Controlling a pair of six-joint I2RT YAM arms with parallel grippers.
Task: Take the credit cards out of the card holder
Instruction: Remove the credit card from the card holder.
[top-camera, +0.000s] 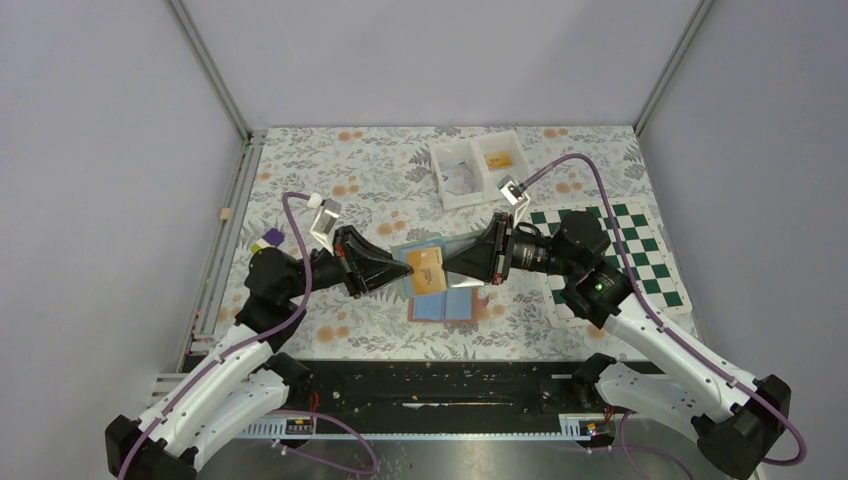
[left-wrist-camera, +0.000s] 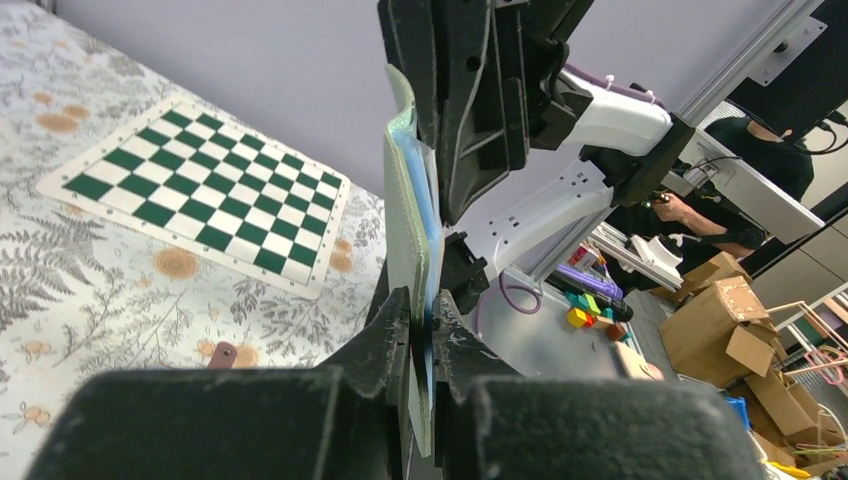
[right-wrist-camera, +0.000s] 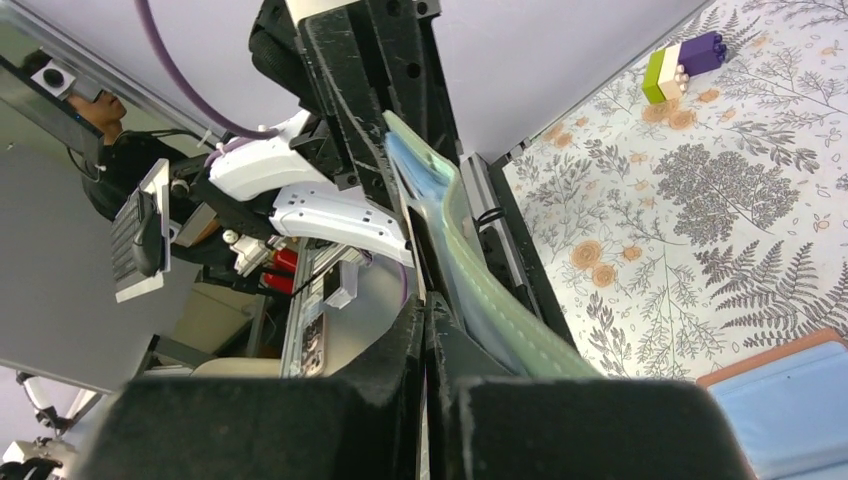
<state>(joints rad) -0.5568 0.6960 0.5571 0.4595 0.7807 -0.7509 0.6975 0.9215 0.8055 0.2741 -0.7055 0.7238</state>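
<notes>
Pale green and blue, the holder (top-camera: 428, 270) hangs mid-table between the left gripper (top-camera: 403, 272) and the right gripper (top-camera: 462, 270), with another holder's blue panels (top-camera: 447, 305) lying on the table (top-camera: 330, 190) just nearer.

Left wrist view: the fingers (left-wrist-camera: 395, 330) are clamped on the holder's pale stitched flap (left-wrist-camera: 405, 210), which stands upright.

Right wrist view: those fingers (right-wrist-camera: 408, 345) are pressed together beside the flap. What they pinch, I can't tell.

Floral table (top-camera: 330, 190) bears tray (top-camera: 437, 170), chessboard mat (top-camera: 655, 265), blocks (top-camera: 268, 239).
</notes>
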